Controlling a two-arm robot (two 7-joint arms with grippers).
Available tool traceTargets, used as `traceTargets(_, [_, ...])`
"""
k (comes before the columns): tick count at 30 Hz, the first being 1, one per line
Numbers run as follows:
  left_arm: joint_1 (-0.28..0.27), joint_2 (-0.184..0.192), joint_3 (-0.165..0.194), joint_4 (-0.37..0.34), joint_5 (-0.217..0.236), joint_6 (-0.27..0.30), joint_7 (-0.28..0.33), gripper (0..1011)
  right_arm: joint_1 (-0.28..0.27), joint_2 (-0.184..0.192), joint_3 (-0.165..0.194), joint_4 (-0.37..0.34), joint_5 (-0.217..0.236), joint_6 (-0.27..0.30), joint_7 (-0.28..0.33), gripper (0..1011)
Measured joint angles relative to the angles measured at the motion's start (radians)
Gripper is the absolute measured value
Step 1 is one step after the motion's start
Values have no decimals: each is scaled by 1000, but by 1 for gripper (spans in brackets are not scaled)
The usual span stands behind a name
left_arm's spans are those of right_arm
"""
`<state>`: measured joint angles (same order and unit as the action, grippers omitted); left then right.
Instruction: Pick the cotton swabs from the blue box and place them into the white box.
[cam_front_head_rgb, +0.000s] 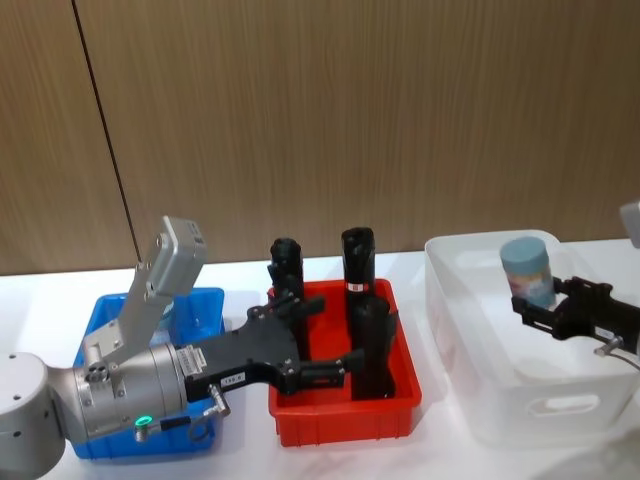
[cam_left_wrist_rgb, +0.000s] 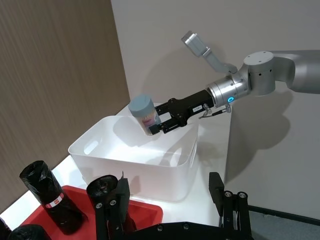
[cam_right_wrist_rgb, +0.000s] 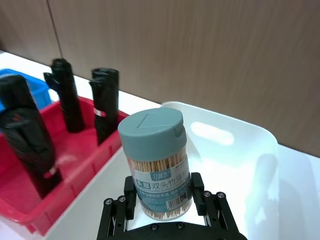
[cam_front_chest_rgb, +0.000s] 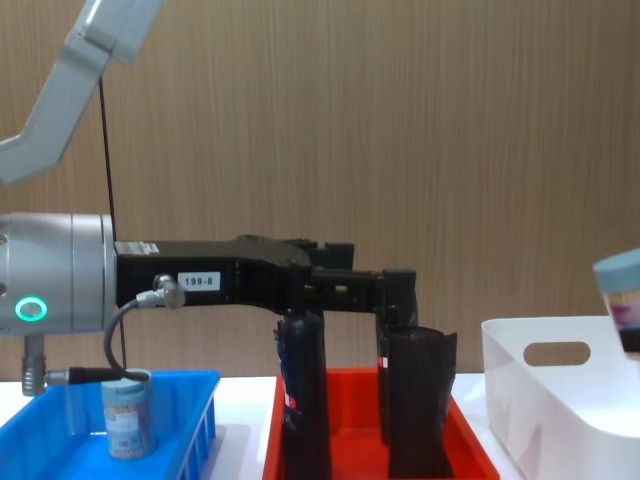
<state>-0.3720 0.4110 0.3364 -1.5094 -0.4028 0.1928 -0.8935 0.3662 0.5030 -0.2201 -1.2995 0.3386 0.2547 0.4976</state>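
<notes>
Right gripper (cam_right_wrist_rgb: 163, 197) grasps the cotton swabs jar (cam_right_wrist_rgb: 156, 165), frame centre, over the white box (cam_right_wrist_rgb: 250, 160); released tilted, it may topple. Left gripper (cam_front_head_rgb: 318, 345) gapes idle.

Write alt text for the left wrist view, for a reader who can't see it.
The right claw holds a blue-lidded jar of cotton swabs, tilted, above the white box. Nearer the camera, the open left claw hangs over a red bin of black cylinders.
</notes>
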Motion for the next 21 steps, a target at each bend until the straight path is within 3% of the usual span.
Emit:
traceTargets(7, [0,0,0,0,0,0,0,1004,20,-2,0,42,-21,8,-1,789])
traceTargets(14, [0,0,0,0,0,0,0,1004,27,-5,-5,53,-29,10,4,1000])
traceTargets(21, [0,0,0,0,0,0,0,1004,30,-6,-8,55,-32,13,6,1001])
